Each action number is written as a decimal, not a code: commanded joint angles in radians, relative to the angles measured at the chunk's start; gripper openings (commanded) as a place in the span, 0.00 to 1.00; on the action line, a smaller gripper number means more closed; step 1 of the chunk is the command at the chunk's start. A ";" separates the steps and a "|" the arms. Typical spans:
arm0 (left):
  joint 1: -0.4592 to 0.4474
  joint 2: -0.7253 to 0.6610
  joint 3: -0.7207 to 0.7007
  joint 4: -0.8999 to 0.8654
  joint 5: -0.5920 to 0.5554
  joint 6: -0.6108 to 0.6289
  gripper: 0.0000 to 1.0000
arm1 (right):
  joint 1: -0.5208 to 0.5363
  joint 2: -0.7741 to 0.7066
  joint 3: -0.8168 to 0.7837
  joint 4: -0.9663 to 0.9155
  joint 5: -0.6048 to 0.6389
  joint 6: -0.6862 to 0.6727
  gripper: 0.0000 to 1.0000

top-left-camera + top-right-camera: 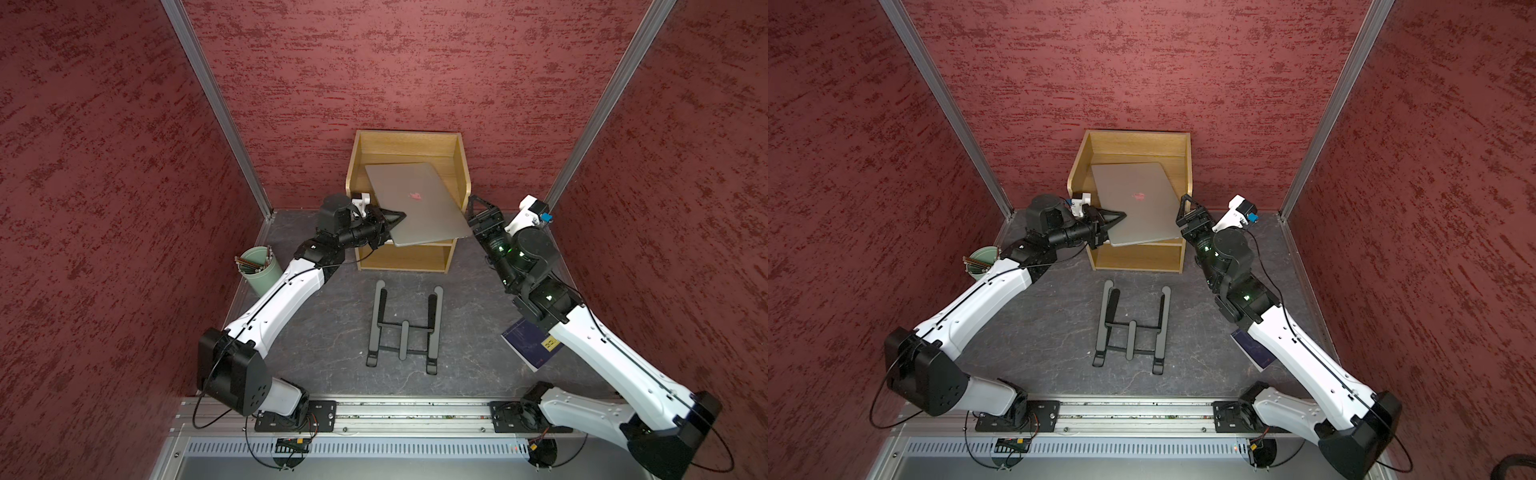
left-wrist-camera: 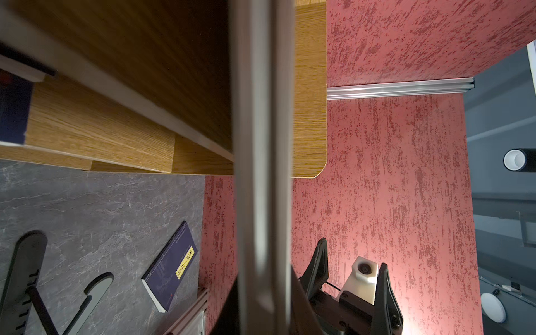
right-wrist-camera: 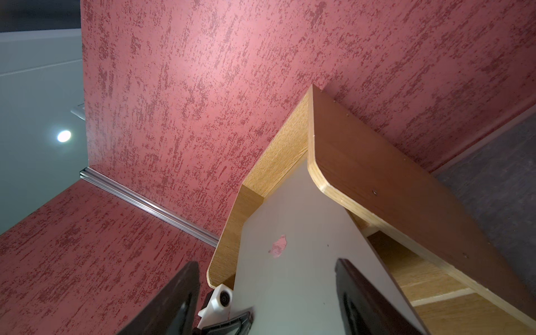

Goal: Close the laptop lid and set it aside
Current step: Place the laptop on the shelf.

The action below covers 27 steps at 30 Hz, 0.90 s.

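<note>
The lid is already down, so the closing is done and the step in hand is setting the laptop (image 1: 415,199) aside on the upper level of the wooden shelf unit (image 1: 456,143). In both top views the laptop lies skewed there: its far part is inside the shelf's walls, while its near edge overhangs the front and its right corner reaches the shelf's right side panel. The left gripper (image 1: 395,217) is clamped tight on the laptop's near left edge, and the left wrist view shows that thin silver edge (image 2: 261,145) running straight out from between its jaws. The right gripper (image 1: 473,212) sits just beside the right corner with its jaws spread wide and holding nothing. In the right wrist view its fingers (image 3: 174,301) stand far apart, with the lid (image 3: 290,275) showing between them. Whether the laptop rests flat on the shelf board cannot be told. I judge that the next move is for the left claw to let go, with the laptop still skewed and hanging over the front. The black folding stand (image 1: 405,328) on the table stands bare.
</note>
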 commanded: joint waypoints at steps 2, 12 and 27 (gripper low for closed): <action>0.013 0.003 0.063 0.116 0.044 0.024 0.00 | -0.002 -0.008 -0.007 -0.090 -0.051 0.011 0.80; 0.044 0.098 0.121 0.128 0.133 -0.013 0.00 | -0.010 -0.044 0.014 -0.325 -0.049 0.017 0.86; 0.095 0.108 0.091 0.128 0.184 -0.002 0.17 | -0.270 0.095 -0.055 0.008 -0.604 0.100 0.84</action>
